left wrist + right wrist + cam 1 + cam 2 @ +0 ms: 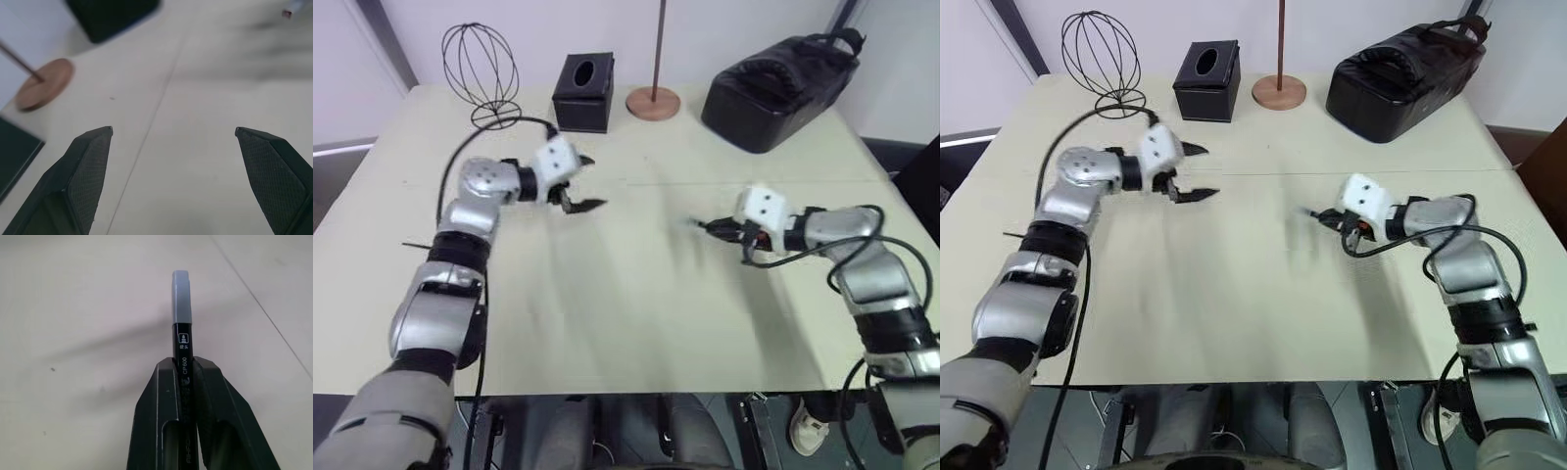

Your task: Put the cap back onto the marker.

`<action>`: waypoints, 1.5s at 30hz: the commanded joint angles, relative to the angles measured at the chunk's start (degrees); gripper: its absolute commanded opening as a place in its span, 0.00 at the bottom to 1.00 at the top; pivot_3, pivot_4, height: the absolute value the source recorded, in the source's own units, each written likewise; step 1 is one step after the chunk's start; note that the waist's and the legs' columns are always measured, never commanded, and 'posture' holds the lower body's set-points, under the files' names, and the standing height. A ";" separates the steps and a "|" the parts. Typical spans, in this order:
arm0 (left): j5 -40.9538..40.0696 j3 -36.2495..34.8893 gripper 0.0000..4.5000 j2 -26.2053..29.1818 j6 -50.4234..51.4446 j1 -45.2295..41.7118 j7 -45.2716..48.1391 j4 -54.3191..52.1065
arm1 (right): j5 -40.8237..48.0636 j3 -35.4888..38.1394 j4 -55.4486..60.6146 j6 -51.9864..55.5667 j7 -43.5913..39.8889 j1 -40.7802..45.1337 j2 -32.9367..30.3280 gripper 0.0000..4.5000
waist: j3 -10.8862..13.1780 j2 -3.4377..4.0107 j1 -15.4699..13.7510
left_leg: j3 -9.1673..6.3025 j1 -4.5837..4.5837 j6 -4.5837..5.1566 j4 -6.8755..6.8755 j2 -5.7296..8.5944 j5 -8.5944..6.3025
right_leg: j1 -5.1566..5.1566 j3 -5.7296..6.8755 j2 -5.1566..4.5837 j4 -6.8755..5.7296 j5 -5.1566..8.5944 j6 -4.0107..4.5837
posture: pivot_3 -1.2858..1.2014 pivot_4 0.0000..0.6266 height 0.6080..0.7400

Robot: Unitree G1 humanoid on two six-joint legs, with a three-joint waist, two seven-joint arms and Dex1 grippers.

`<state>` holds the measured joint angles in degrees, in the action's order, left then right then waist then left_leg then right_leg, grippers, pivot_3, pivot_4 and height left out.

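My right gripper is shut on the black marker, which sticks out past its fingertips. The light-grey cap sits on the marker's far end, in line with the barrel. From the head, the right gripper hovers over the table's right half and points left, with the marker a blurred streak ahead of it. My left gripper is over the table's left half, well apart from the marker. Its fingers stand wide open with nothing between them.
Along the back of the beige table stand a wire globe frame, a black tissue box, a brown rod on a round base and a black bag. The table's front edge lies close to me.
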<state>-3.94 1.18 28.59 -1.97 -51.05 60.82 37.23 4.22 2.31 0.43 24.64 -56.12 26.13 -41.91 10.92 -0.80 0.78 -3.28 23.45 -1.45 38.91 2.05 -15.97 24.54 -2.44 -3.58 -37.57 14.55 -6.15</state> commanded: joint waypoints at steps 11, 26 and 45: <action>-16.28 -13.61 0.93 -12.22 37.28 27.35 -33.09 -49.52 | 0.53 10.75 0.41 5.37 22.11 -10.22 4.59 0.00 | -0.03 0.01 -0.13 | -0.01 -0.09 -0.04 0.12 0.02 0.01 | -0.03 -0.04 -0.07 -0.24 -0.01 -0.01 | 0.52 0.24 1.00; -15.44 -11.56 0.95 -9.27 36.42 34.45 -36.19 -52.63 | 7.19 16.27 3.04 5.78 25.19 -5.38 2.93 0.98 | -0.04 0.05 -0.10 | 0.02 -0.13 -0.05 0.11 0.03 0.02 | -0.09 -0.05 -0.05 -0.22 0.00 0.00 | 0.52 0.24 1.00; -16.02 -12.21 0.95 -9.97 34.15 37.33 -38.31 -51.41 | 14.04 18.39 20.06 18.86 31.61 -8.07 4.43 0.98 | -0.04 0.05 -0.15 | 0.00 -0.12 -0.03 0.09 0.03 0.01 | -0.13 -0.03 -0.07 -0.16 0.00 0.00 | 0.52 0.24 1.00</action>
